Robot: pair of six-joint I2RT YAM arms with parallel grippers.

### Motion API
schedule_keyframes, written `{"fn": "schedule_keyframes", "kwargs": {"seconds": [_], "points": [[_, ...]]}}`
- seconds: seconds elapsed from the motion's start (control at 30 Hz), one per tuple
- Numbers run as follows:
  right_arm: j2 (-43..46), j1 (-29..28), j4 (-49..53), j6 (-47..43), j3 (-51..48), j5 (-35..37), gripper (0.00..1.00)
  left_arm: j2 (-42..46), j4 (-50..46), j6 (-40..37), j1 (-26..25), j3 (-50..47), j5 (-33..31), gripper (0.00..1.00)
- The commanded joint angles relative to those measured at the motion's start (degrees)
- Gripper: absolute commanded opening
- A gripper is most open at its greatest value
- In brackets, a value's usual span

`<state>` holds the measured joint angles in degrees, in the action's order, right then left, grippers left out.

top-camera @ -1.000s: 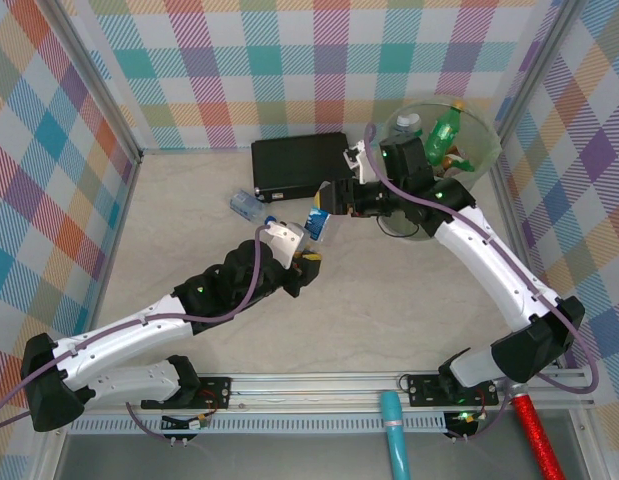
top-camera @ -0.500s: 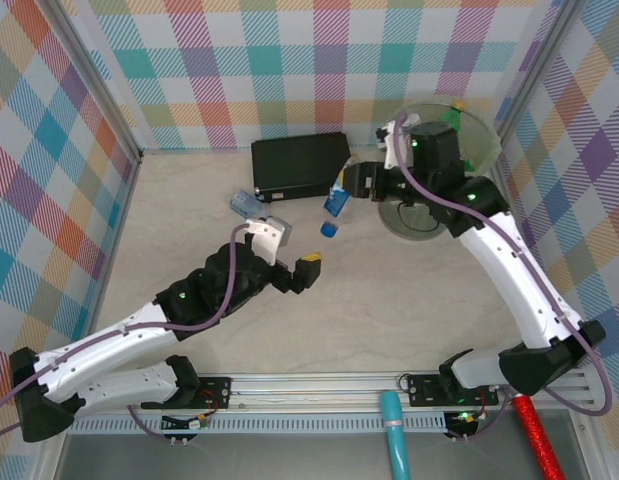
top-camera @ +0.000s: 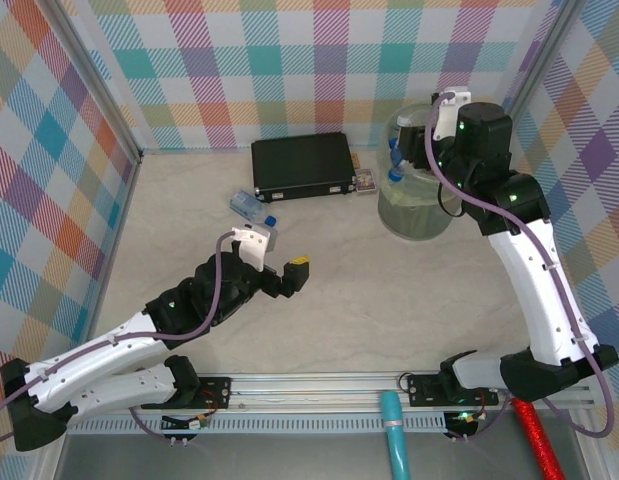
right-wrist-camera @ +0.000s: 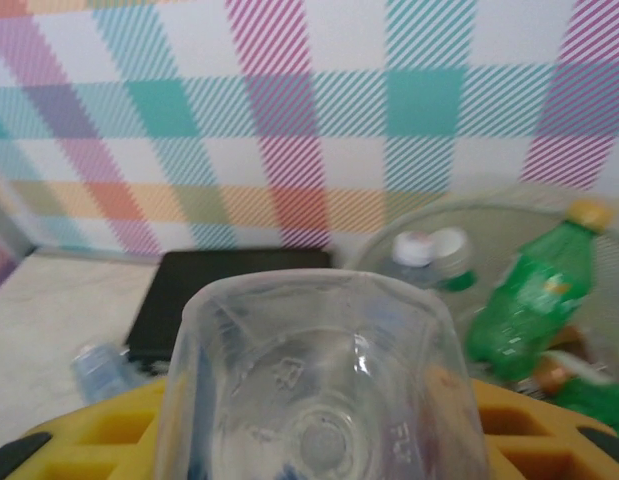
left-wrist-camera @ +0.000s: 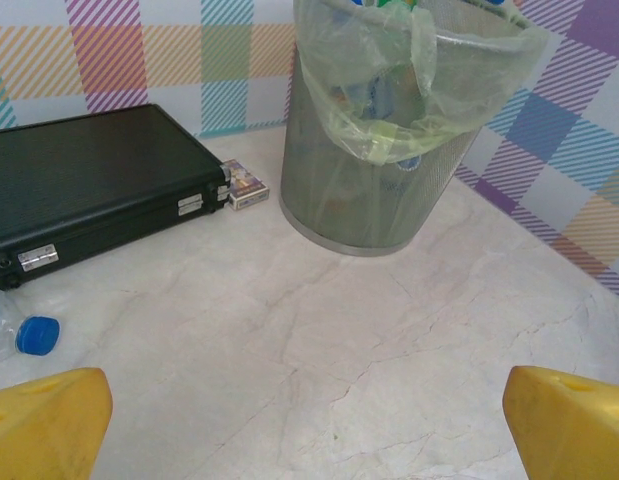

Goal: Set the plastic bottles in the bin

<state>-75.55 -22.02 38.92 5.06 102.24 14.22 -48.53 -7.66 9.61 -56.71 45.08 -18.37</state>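
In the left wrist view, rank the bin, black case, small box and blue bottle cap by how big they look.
1. bin
2. black case, though cropped at the frame edge
3. small box and blue bottle cap: they look alike, so not ranked

White arms, black joints, purple cables, yellow claw fingertips

Bare table lies open before the bin; black case flanks it.
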Motion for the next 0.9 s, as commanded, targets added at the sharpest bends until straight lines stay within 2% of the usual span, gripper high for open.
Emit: {"fn": "schedule_keyframes", "kwargs": {"seconds": [0.0, 0.1, 0.37, 0.6, 0.87], "points": [[-1.37, 0.59, -6.45, -8.59, 0.7, 11.56, 0.45, 1.25, 0.39, 0.95, -0.6, -0.96, -0.38, 1.0], [-4.22, 1.81, -8.12, -11.97, 0.58, 13.9, 0.46, 1.38, 0.59, 1.28, -0.6, -1.29, 0.24, 0.99], [-11.63, 7.49, -8.31, -11.13, 0.36, 12.48, 0.47, 3.8, 0.2, 2.9, -0.6, -3.04, 0.16, 1.0], [-14.58, 12.78, -6.28, -2.3, -3.93, 3.42, 0.47, 7.34, -0.43, 3.39, -0.6, -4.95, -1.27, 1.0], [-19.9, 12.87, -2.94, -1.13, -4.68, 1.7, 0.48, 8.5, -1.28, 3.3, -0.6, -5.11, -1.69, 1.0]]}}
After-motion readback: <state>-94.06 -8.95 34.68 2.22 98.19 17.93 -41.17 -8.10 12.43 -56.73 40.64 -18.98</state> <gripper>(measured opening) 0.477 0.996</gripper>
